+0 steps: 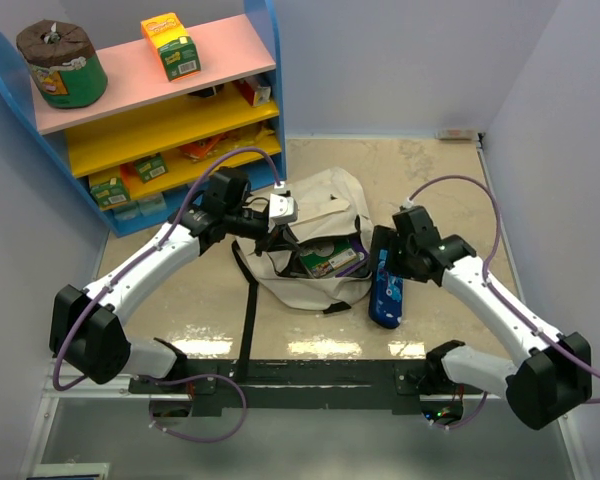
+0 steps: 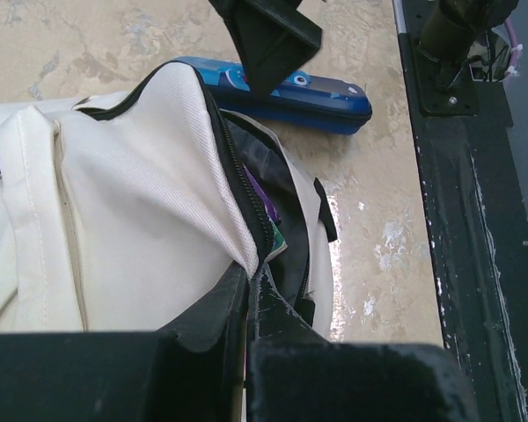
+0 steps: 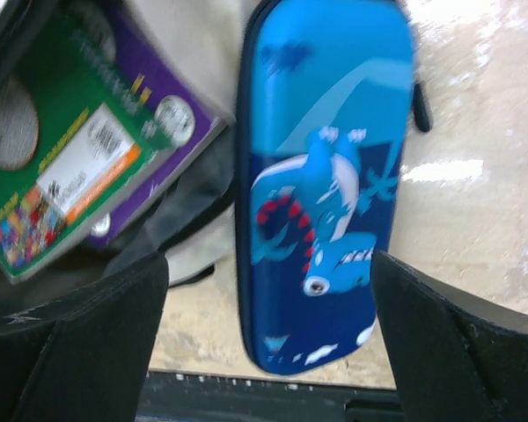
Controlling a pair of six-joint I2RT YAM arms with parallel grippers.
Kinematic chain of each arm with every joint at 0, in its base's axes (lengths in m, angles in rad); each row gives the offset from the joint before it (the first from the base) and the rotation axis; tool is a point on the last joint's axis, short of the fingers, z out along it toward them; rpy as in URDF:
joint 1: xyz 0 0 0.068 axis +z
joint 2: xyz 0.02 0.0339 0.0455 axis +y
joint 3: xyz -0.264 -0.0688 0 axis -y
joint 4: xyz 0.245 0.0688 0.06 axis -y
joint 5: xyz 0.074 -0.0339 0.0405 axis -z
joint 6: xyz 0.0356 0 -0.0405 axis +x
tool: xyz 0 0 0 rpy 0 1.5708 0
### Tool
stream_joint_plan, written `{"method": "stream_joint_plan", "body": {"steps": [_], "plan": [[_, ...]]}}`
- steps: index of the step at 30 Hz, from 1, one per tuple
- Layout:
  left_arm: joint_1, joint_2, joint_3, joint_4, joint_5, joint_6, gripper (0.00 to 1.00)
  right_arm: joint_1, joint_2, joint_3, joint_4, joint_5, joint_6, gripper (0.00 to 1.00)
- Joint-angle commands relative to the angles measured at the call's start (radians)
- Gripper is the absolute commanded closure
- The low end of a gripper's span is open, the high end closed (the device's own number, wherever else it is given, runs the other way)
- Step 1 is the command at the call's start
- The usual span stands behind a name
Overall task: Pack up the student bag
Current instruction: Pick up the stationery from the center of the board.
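My left tool [image 2: 246, 294] pinches the bag [image 1: 320, 195] rim; my right tool [image 3: 268, 290] gapes over the case [image 3: 326, 176], bag alongside.

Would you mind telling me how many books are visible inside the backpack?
2. A green book lies on top in the opening of the beige backpack; a purple book sits directly beneath it, only its edges showing. More may be hidden deeper inside.

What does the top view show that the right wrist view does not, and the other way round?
Only top: the shelf, and the left gripper shut on the bag rim. Only right wrist: the toothed cartoon creature on the pencil case, and the label on the green book. Both: bag, pencil case, green book, open right gripper.
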Motion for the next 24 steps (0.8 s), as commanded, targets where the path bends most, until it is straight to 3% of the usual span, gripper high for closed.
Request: {"method": "stream_joint_plan", "body": {"steps": [1,6,12,24], "plan": [[0.006,-0.006,0.041,0.037,0.007,-0.019,1.0,0.167,-0.002,0.018,-0.072,0.103,0.068,0.01],[0.006,-0.011,0.052,0.023,0.001,-0.014,1.0,0.307,0.076,-0.019,-0.127,0.208,0.198,0.01],[0.006,-0.03,0.043,0.009,-0.005,0.002,1.0,0.368,0.138,0.01,-0.239,0.346,0.301,0.01],[0.006,-0.041,0.038,-0.005,-0.008,0.038,1.0,0.402,0.365,0.096,-0.241,0.411,0.276,0.01]]}}
